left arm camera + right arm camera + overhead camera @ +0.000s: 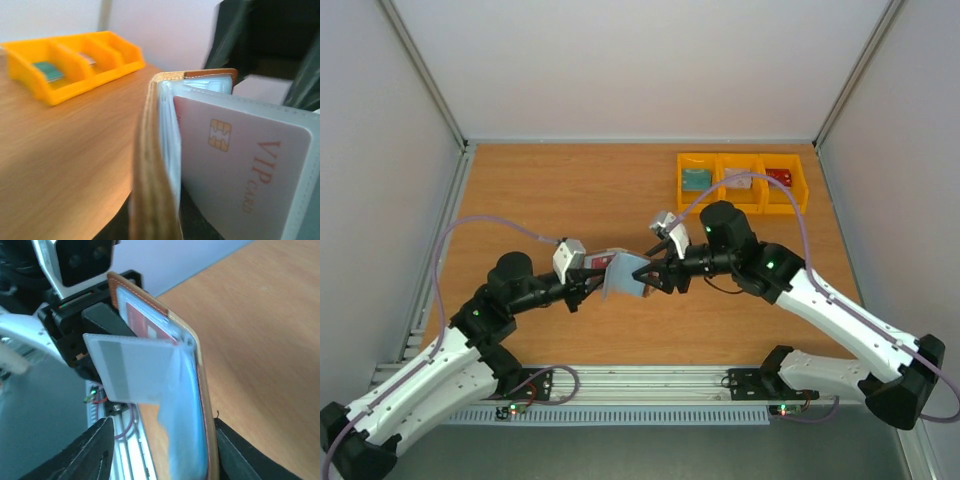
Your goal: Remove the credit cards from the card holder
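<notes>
The brown card holder (620, 275) hangs open above the table between both arms. My left gripper (588, 283) is shut on its left side. In the left wrist view its brown edge (150, 170) fills the foreground, with a whitish VIP card (240, 165) in a clear sleeve. My right gripper (655, 277) is open at the holder's right edge. In the right wrist view its fingers (90, 455) stand wide apart on either side of the holder (200, 365). A grey-white card (130, 372) sits inside a sleeve, and a red card (142, 322) sits behind it.
A yellow three-compartment bin (745, 200) stands at the back right, also in the left wrist view (100, 75). It holds a teal card (696, 179), a whitish card (738, 178) and a red card (779, 176). White walls enclose the wooden table (550, 200).
</notes>
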